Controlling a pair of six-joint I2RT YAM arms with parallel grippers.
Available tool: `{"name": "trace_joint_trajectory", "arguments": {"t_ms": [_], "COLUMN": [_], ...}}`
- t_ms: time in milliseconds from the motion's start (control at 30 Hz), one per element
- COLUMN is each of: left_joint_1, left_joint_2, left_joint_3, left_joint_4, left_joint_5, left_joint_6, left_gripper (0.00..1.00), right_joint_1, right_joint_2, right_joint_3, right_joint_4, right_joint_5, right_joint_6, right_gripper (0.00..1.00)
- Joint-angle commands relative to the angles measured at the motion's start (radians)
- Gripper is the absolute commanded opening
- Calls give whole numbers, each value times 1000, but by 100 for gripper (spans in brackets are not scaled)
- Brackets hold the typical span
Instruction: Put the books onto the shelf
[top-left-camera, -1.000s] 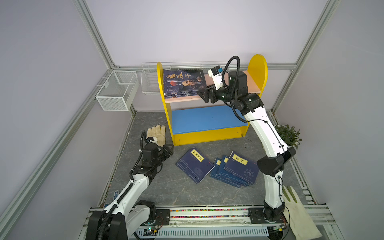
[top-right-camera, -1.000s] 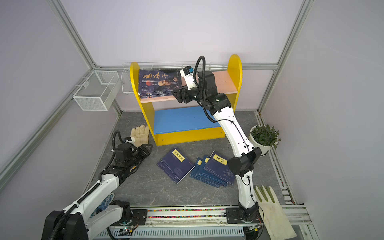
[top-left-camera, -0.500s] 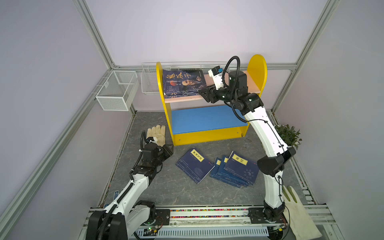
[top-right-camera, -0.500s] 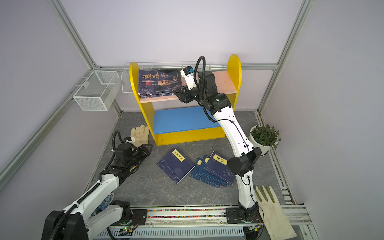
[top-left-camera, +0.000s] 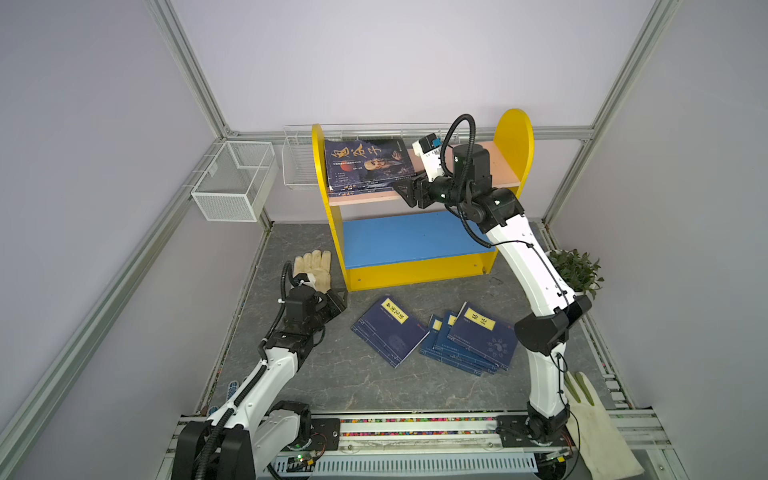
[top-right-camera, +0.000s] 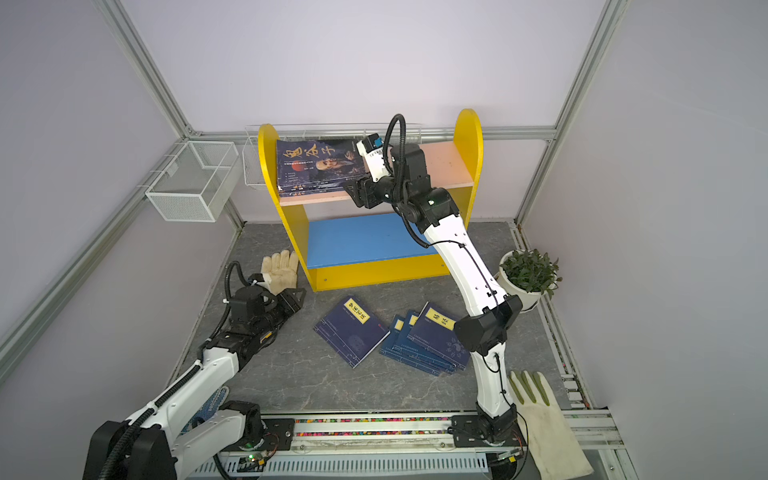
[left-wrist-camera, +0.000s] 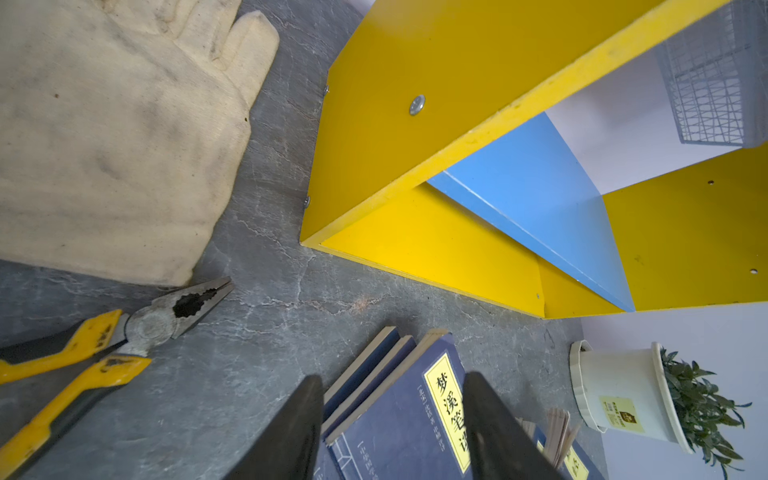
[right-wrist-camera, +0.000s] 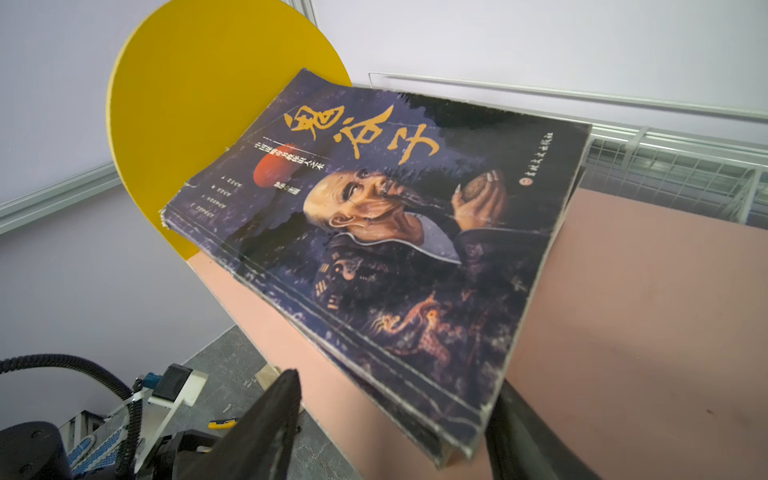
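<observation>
Right wrist: right fingers (right-wrist-camera: 274, 415) apart astride book stack (right-wrist-camera: 395, 249) corner; left fingers (left-wrist-camera: 291, 428) apart, empty.

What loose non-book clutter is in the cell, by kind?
gloves: 3 (cream glove, green-fingered glove, blue-dotted glove partly hidden)
pliers: 1
potted plant: 1
total: 5

Pale lilac panel walls (top-left-camera: 395, 62) close me in on three sides, joined by silver aluminium frame bars (top-left-camera: 189, 75) that run up the corners. My dark grey marbled desk (top-left-camera: 291, 249) spreads below. A white wire mesh basket (top-left-camera: 232, 187) hangs on the left wall, with a second open wire basket (top-left-camera: 296, 166) on the back wall near it. The light is soft and even.
</observation>
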Motion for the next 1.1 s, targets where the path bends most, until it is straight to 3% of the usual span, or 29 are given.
{"name": "trace_joint_trajectory", "arguments": {"t_ms": [0,167,400,633,833,900,1000,1067], "left_joint_1": [-17,-136,-143,-153,-157,-158,-158,-158], "left_joint_2": [-23,-34,81,233,302,305,305,304], "left_joint_3": [52,259,557,818,912,920,929,938], "left_joint_4": [-44,-205,-179,-179,-167,-147,-116,-96], "left_joint_5": [14,-89,62,108,101,94,77,67], "left_joint_6": [56,195,175,138,107,101,97,96], "left_gripper": [55,55,51,48,35,26,4,0], "right_joint_1": [31,23,11,9,9,9,9,8], "right_joint_2": [-23,-18,-25,-51,-69,-74,-81,-87], "right_joint_3": [-49,-49,-68,-114,-152,-163,-178,-192], "right_joint_4": [-27,-34,-42,-42,-32,-28,-23,-15], "right_joint_5": [-27,-34,-49,-46,-53,-56,-64,-65], "right_joint_6": [-30,-29,-20,-20,-18,-16,-14,-11], "right_gripper": [73,73,67,66,60,57,52,52]}}
